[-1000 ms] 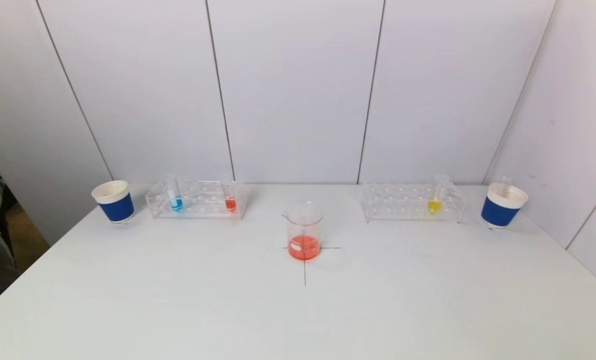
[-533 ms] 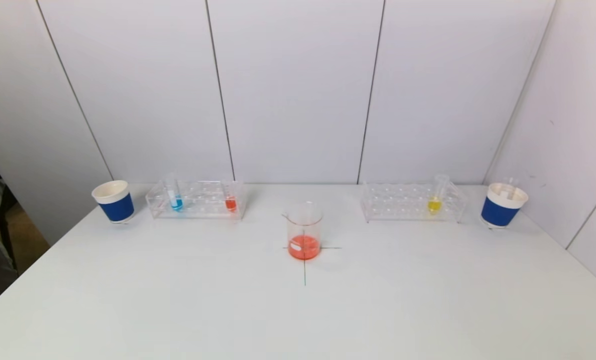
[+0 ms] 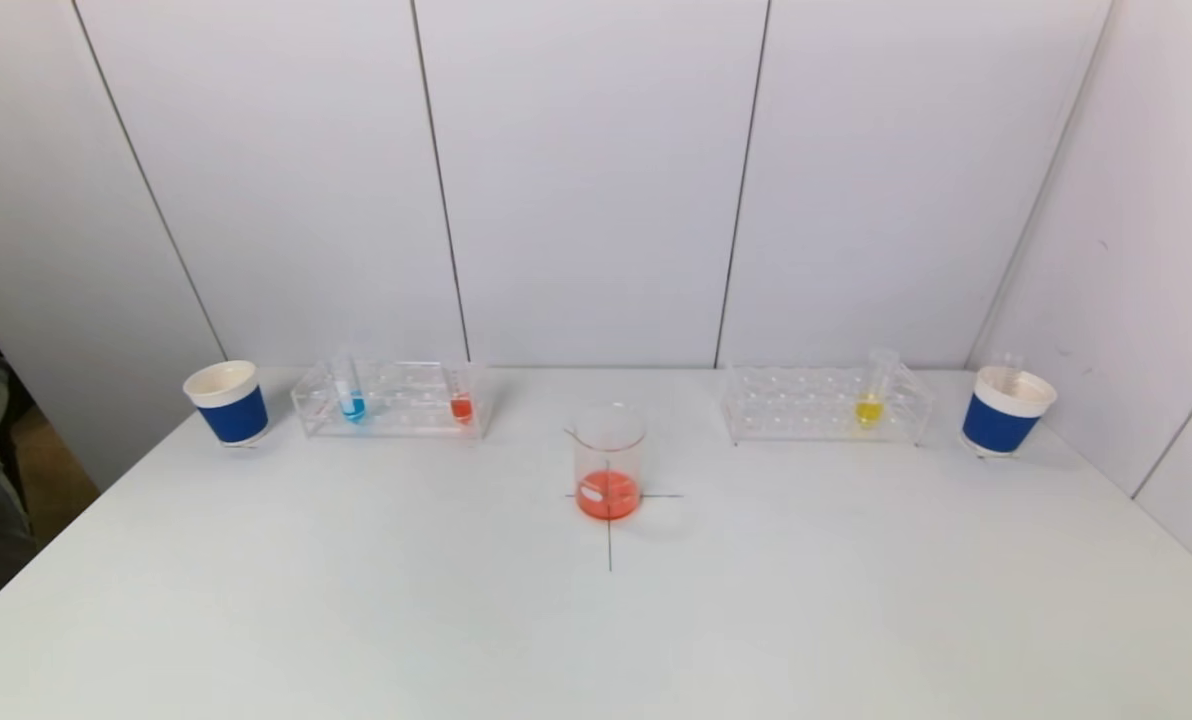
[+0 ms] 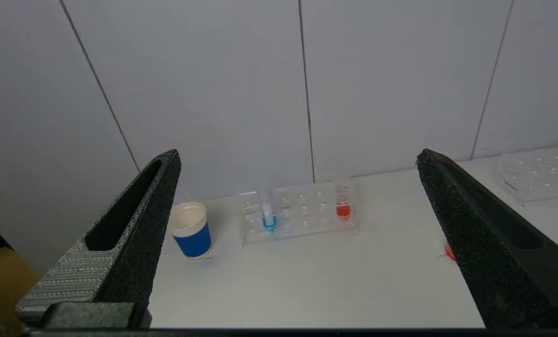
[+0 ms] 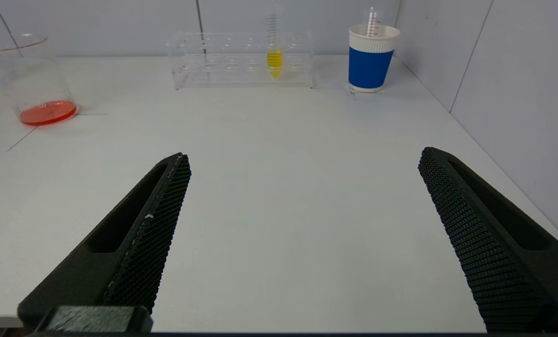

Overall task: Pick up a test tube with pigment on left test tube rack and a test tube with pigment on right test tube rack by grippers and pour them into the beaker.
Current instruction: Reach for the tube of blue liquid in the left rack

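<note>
The clear left test tube rack [image 3: 393, 400] [image 4: 297, 215] holds a blue-pigment test tube [image 3: 352, 397] [image 4: 269, 217] and a red-pigment test tube [image 3: 461, 399] [image 4: 343, 206]. On the right test tube rack [image 3: 824, 405] [image 5: 241, 61] stands a yellow-pigment test tube [image 3: 870, 398] [image 5: 274, 56]. Between the racks, on a cross mark, sits the beaker [image 3: 608, 462] [image 5: 35, 79] with orange-red liquid. Neither arm shows in the head view. My left gripper [image 4: 297, 157] is open, well back from the left rack. My right gripper [image 5: 304, 157] is open over bare table, far from the right rack.
A blue-and-white paper cup [image 3: 227, 403] [image 4: 191, 229] stands left of the left rack. Another such cup [image 3: 1004, 410] [image 5: 371, 58], with a clear tube in it, stands right of the right rack. White walls close the back and right. The white table [image 3: 596, 620] stretches forward.
The tube in the right cup looks slightly shifted between frames. A figure at the far left edge has shifted. The racks, the tubes in them and the beaker have not moved.
</note>
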`<control>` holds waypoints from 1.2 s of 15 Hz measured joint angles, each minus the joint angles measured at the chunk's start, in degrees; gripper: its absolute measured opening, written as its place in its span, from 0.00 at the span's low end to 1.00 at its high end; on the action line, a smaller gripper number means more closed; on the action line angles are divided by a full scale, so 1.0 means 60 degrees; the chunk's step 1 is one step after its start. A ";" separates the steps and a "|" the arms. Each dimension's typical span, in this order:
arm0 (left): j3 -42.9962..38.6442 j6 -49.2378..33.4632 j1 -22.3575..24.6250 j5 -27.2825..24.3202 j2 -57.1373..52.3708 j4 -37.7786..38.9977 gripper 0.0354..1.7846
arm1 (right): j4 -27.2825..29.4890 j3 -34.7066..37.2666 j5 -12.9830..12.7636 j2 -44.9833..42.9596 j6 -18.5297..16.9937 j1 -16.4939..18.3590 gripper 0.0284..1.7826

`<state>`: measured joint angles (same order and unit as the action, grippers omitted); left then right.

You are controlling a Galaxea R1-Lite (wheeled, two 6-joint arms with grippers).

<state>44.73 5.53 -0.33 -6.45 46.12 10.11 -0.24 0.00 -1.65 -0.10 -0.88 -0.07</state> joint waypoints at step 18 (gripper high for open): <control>-0.1093 -0.0455 0.1946 -0.2940 0.6333 0.6353 0.99 | 0.0004 0.0000 0.0000 0.0004 -0.0004 0.0000 0.99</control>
<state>38.17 2.80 11.35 -24.09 84.12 48.23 -0.22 0.00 -1.65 -0.07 -0.90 -0.07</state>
